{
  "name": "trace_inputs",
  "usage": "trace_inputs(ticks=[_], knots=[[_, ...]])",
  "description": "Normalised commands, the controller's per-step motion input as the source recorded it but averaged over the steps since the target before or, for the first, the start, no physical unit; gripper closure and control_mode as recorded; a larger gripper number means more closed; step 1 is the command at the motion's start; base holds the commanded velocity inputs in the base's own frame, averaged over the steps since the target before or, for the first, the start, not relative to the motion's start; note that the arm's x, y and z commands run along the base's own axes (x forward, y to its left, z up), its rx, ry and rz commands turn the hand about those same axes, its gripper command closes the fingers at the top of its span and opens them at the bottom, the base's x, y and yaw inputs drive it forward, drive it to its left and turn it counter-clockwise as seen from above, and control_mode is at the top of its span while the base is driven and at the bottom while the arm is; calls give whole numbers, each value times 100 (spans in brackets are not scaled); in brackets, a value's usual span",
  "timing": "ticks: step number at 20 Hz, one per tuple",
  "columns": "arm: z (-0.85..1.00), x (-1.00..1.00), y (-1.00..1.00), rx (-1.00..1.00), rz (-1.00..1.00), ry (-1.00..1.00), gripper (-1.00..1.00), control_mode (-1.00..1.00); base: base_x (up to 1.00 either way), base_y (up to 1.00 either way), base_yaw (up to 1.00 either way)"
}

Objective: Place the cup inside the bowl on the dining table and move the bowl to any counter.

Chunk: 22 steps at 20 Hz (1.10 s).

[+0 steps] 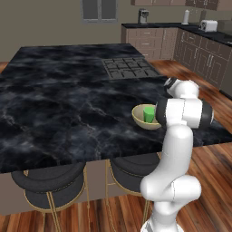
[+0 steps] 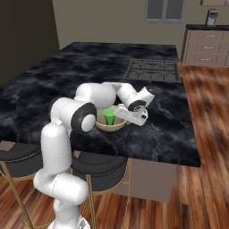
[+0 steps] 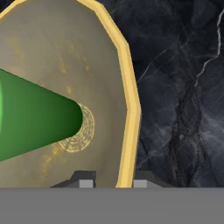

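Cup in bowl, claw on the bowl's rim.

The green cup (image 2: 109, 116) stands inside the tan bowl (image 2: 117, 126), which sits on the black marble bench (image 2: 53, 80) near its front edge, on the near side of the cooktop (image 2: 152, 69). The claw (image 3: 113, 183) straddles the bowl's rim, one finger (image 3: 85, 182) inside and one outside, jaws narrow and pinching the wall. Two stools (image 1: 50, 183) tuck under the bench, below the bowl.

Cup (image 1: 148, 114) in bowl (image 1: 139, 118) on dining table (image 1: 68, 113), cooktop (image 1: 129, 68) behind.
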Motion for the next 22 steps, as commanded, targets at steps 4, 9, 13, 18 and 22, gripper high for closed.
trace_inputs(ticks=[4,9,13,18,22], knots=[[18,-37,0,6,0,0,100,-100,0,0,0],[22,-52,0,3,0,0,100,-100,0,0,0],[22,-50,0,0,0,0,100,-100,0,0,0],[28,-44,0,0,0,0,100,-100,0,0,0],[27,-45,0,0,0,0,100,-100,0,0,0]])
